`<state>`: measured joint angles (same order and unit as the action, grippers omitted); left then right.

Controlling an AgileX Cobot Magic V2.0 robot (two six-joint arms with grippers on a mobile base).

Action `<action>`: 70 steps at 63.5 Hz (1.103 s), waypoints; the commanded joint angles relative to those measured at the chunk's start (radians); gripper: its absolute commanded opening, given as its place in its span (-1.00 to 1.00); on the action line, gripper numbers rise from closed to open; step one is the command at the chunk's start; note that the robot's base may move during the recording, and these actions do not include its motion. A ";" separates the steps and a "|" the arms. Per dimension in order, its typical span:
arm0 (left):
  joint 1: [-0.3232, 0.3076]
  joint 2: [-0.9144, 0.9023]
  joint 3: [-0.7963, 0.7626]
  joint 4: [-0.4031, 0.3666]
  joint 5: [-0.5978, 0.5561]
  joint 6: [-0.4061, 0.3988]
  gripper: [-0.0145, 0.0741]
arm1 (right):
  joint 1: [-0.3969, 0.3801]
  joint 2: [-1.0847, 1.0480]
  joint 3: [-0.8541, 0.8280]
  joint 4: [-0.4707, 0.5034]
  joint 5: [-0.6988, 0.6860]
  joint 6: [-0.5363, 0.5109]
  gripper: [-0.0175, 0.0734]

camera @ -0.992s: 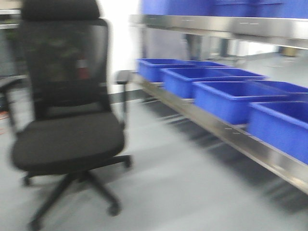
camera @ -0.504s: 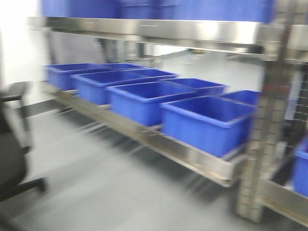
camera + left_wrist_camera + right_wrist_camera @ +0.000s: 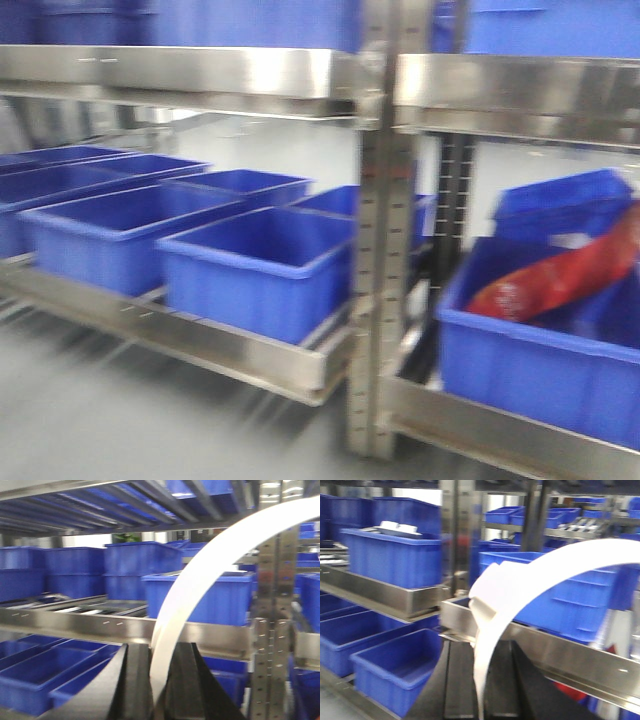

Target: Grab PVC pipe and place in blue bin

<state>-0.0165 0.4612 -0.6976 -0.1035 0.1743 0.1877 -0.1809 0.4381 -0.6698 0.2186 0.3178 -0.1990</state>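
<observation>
The grab is done, with left fingers [image 3: 134, 680] pinching a pipe [image 3: 200, 575] and right fingers [image 3: 457, 680] pinching another pipe [image 3: 530, 580], but placing in a bin [image 3: 250, 265] on the shelf [image 3: 230, 345] is left.

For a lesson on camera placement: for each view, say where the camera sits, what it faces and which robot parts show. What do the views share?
Exterior front-facing: sits low, facing a steel rack of blue bins; one holds a red packet. No robot part shows.
Left wrist: behind the left gripper, shut on the PVC pipe, facing racked bins.
Right wrist: behind the right gripper, shut on a second PVC pipe, facing racked bins.
Shared: all show steel racks and blue bins; both wrist views show dark fingers holding a white arch.
</observation>
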 commanded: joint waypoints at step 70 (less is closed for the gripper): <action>-0.005 0.001 -0.003 -0.006 -0.031 -0.003 -0.92 | 0.003 -0.006 -0.005 0.001 -0.025 -0.005 -0.97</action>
<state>-0.0165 0.4612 -0.6976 -0.1035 0.1743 0.1877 -0.1809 0.4381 -0.6698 0.2186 0.3195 -0.1990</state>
